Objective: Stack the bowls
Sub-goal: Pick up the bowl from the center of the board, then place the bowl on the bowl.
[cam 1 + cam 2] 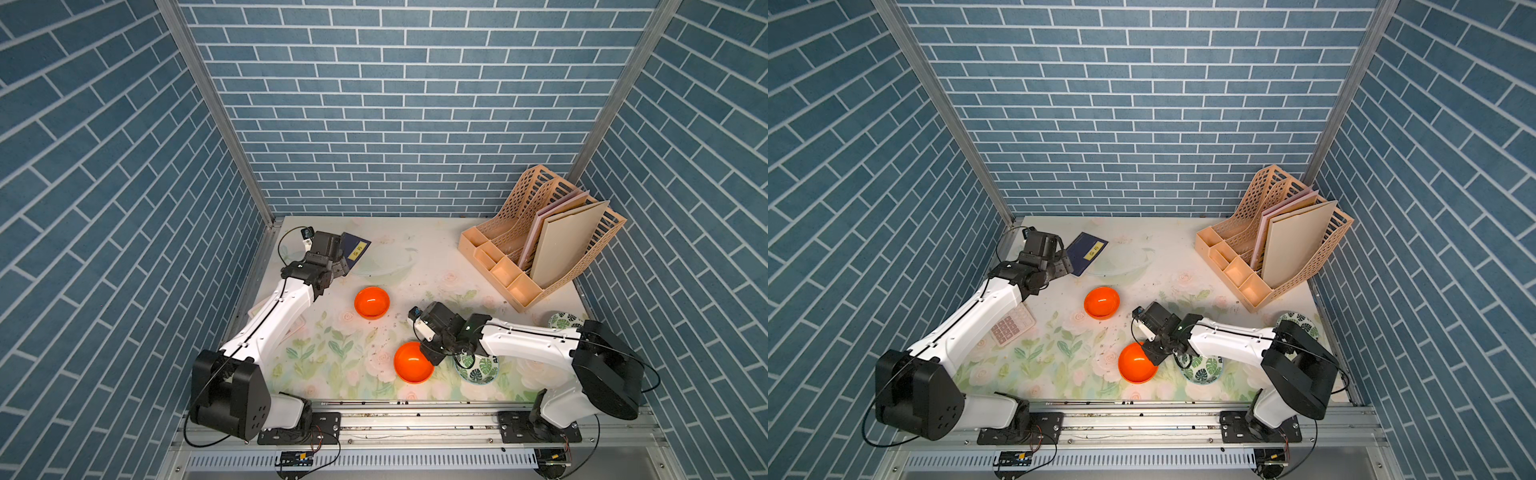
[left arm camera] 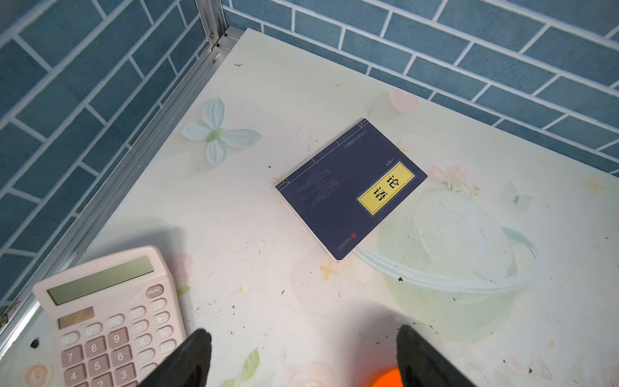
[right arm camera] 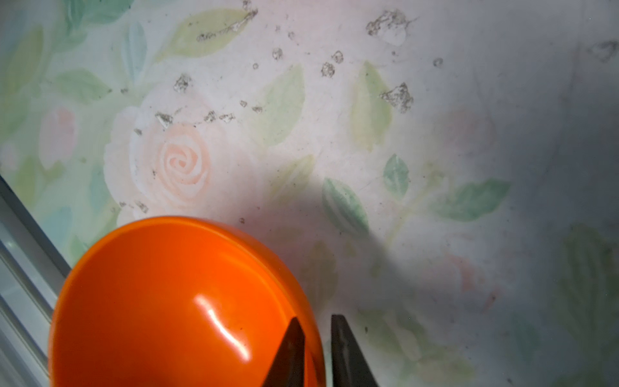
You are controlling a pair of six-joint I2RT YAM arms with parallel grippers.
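Right claw [image 3: 317, 348] pinches the rim of the near orange bowl [image 3: 160, 301]
Left claw [image 2: 303, 358] gapes over bare tabletop [image 2: 268, 234], near calculator [image 2: 107, 321] and book [image 2: 348, 191]

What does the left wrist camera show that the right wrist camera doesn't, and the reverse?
Only the left wrist: a navy book, a pink calculator, the brick wall, and the left gripper, fingers spread and empty. Only the right wrist: the right gripper, shut on the rim of the near orange bowl. Both: the floral table and an orange bowl each, though the left wrist catches just a sliver of the far orange bowl.
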